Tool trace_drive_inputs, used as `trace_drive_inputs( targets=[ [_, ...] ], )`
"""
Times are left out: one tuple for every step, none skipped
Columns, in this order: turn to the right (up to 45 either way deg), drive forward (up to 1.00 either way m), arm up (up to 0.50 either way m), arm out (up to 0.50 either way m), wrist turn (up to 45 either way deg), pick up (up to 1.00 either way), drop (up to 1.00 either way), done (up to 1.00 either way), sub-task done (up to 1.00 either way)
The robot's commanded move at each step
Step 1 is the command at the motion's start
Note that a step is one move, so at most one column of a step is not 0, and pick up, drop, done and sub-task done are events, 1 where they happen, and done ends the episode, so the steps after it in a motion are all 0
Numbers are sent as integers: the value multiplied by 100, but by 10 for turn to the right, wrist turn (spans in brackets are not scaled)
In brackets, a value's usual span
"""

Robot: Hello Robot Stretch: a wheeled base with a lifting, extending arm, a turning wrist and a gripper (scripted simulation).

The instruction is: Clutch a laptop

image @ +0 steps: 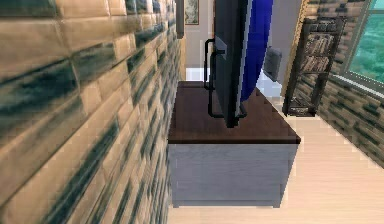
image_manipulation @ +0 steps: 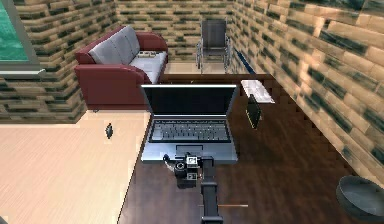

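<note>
**Forward view.** A brick wall (image: 70, 110) runs down the left. Ahead stands a low cabinet (image: 230, 165) with a pale body and a dark top. It carries a television (image: 240, 50) seen edge-on, its blue face turned to the right. A bookshelf (image: 315, 60) stands beyond, near a window (image: 365, 45).

**Arm side view.** The laptop (image_manipulation: 190, 130) lies on a dark worktop (image_manipulation: 300, 150) with its lid raised, the dark screen upright and the grey keyboard deck flat. The arm (image_manipulation: 210, 200) rises from the bottom edge, and the jaws sit at the middle of the laptop's near edge. Whether they touch it or only stand over it cannot be told. Because the laptop rests on the worktop right at them, I cannot tell how the jaws are set or whether they have hold of anything.

Just right of the laptop lie a pale flat item (image_manipulation: 258, 90) and a small dark object (image_manipulation: 253, 115). A red sofa (image_manipulation: 120, 65) and a chair (image_manipulation: 215, 40) stand beyond.

**Assessment.** The laptop is likely stiff, fairly heavy and smooth-cased, so it may slip. The raised lid is the fragile part and hinges freely, so it is a poor place to grip. The near edge of the deck, taken centrally, looks the soundest hold — an off-centre hold would probably let the machine tilt.
</note>
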Motion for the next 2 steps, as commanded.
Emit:
trace_drive_inputs(
  targets=[
    [0,0,10,0,0,0,0,0,0],
    [0,0,0,0,0,0,0,100,0]
  ],
)
